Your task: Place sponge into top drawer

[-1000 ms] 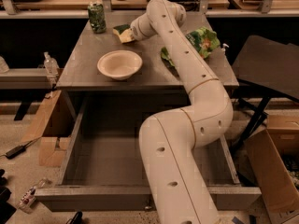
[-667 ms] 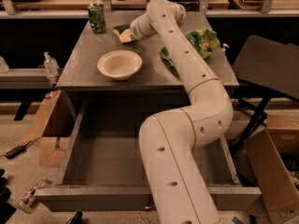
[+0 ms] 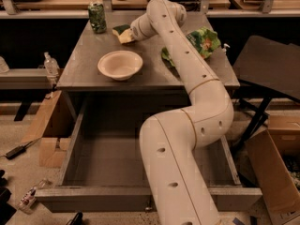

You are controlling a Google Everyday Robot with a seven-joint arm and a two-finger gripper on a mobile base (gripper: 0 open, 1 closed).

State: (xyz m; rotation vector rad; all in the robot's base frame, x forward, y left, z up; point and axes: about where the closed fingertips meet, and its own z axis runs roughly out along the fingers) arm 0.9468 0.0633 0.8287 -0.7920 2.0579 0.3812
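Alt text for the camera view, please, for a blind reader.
The white arm reaches across the grey table, its gripper at the sponge near the far edge. The top drawer stands open below; a bowl, can and green bag share the table.

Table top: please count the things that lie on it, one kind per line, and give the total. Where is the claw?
Green can: 1
Sponge: 1
Bowl: 1
Green snack bag: 1
Dark green item, partly hidden by the arm, kind unclear: 1
Total: 5
The claw is at the sponge, beyond the bowl.
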